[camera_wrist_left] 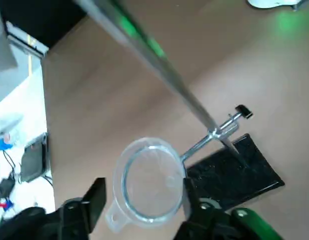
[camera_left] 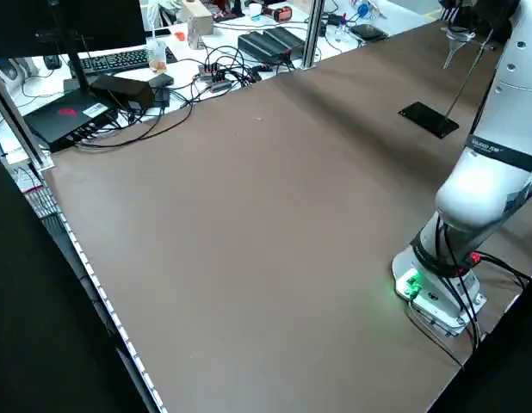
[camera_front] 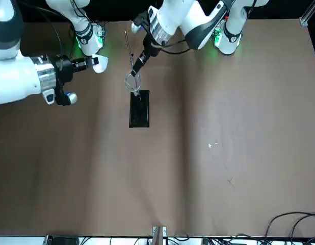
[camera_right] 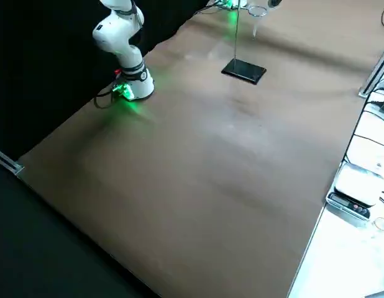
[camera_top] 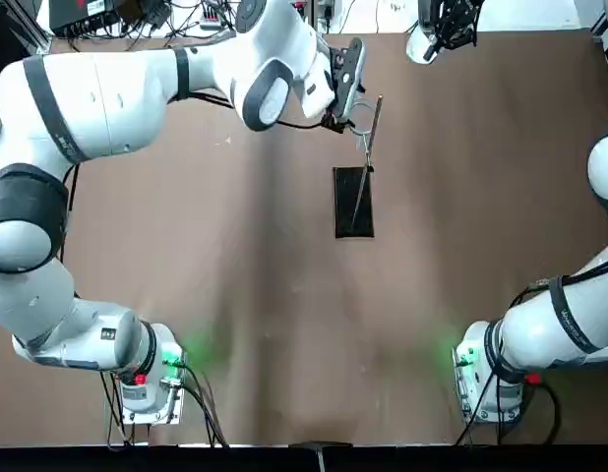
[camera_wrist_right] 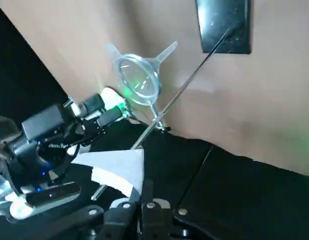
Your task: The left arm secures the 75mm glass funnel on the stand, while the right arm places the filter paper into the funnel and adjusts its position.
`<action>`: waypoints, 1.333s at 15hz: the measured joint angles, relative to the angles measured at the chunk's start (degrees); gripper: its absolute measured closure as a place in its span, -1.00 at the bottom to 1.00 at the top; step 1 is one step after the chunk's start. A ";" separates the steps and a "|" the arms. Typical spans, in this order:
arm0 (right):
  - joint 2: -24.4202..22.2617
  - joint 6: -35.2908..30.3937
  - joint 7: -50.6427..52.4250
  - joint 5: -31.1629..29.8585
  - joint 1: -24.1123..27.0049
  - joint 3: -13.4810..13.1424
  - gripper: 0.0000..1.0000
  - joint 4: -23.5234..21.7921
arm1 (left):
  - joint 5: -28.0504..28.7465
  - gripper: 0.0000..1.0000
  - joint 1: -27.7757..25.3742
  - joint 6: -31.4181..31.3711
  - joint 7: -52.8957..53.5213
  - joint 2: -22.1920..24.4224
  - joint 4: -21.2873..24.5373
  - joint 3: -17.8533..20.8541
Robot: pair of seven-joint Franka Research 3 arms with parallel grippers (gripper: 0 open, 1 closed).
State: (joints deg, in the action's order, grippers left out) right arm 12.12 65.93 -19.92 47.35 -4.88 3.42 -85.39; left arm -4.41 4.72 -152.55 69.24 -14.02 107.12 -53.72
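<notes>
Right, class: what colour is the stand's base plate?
The base plate is black, clearest in the front view.

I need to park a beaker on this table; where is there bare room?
Likely best: the wide brown stretch between the stand's black base and the robot-side edge, between the two arm mounts. The table's far right looks bare too. It's crowded at the ring, where the left hand and funnel meet.

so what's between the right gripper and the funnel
The right wrist view shows the filter paper, pinched in the right gripper, then the stand's rod, before the funnel. The left gripper is at the funnel, open.
</notes>
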 joint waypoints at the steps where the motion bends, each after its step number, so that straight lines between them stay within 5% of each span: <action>1: 0.45 0.02 -0.05 0.66 -0.23 0.00 0.97 -0.08 | 0.00 -0.67 -0.82 1.43 -2.81 0.01 -0.33 -0.02; 3: 1.43 0.06 -0.22 1.13 -0.84 -0.01 0.97 -0.28 | 0.00 -0.98 -3.03 5.30 -9.12 0.09 -1.95 -0.14; 9: 4.92 2.60 -1.20 1.59 -5.16 0.02 0.97 -1.19 | 0.00 -1.00 -10.48 21.78 -31.02 0.24 -10.17 -0.16; 15: 8.68 6.83 -1.27 1.84 -8.41 0.02 0.97 -1.56 | 1.15 -1.00 -18.48 36.45 -51.66 0.03 -10.77 1.21; 17: 10.25 7.53 -1.39 1.87 -9.62 0.02 0.96 -1.62 | 12.42 -1.00 -19.04 45.79 -58.63 -0.04 -11.43 3.63; 20: 11.22 7.53 -1.40 1.87 -10.00 0.02 0.96 -1.62 | 21.43 -1.00 -19.31 53.36 -60.85 -0.03 -12.59 3.97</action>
State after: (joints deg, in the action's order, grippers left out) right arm 23.34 73.46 -21.32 49.22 -14.88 3.44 -87.01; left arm 17.02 -14.59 -99.20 8.39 -14.06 94.53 -49.75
